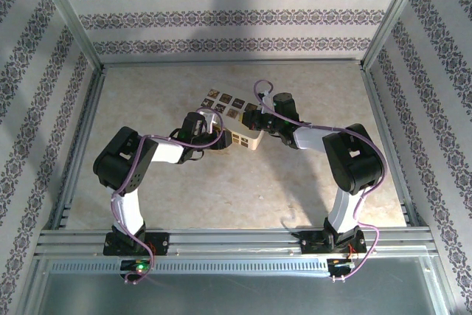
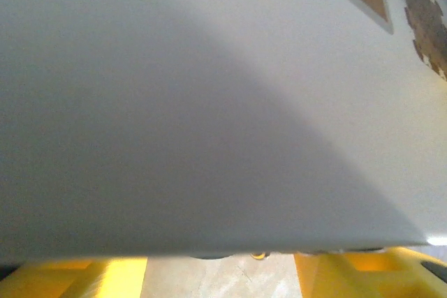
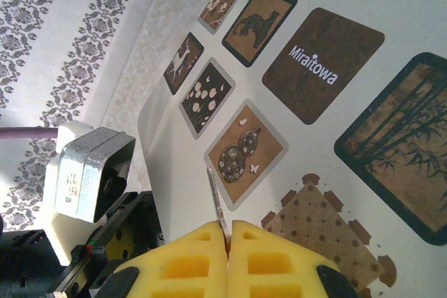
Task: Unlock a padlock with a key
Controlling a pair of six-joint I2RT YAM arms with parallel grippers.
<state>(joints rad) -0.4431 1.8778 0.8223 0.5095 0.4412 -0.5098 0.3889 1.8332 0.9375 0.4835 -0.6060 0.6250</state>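
Observation:
My right gripper (image 3: 227, 227) is shut on the key (image 3: 216, 197), whose thin metal blade sticks up out of the yellow pads and points at the printed white box (image 3: 174, 151) right in front of it. In the top view both grippers meet at this box (image 1: 249, 140): the right gripper (image 1: 256, 119) from the right, the left gripper (image 1: 223, 140) from the left. My left gripper (image 2: 220, 273) has its yellow fingers (image 2: 70, 277) wide apart with bare table between them, and the box's white side (image 2: 209, 102) covers their tips. The padlock is hidden. A small brass bit (image 2: 258, 255) peeks out under the box's edge.
The box carries brown picture squares (image 3: 314, 68) on its face. The left arm's silver wrist camera (image 3: 91, 169) sits close on the left of the key. Patterned walls (image 1: 221, 16) and metal rails (image 1: 236, 240) enclose the beige table (image 1: 243, 197).

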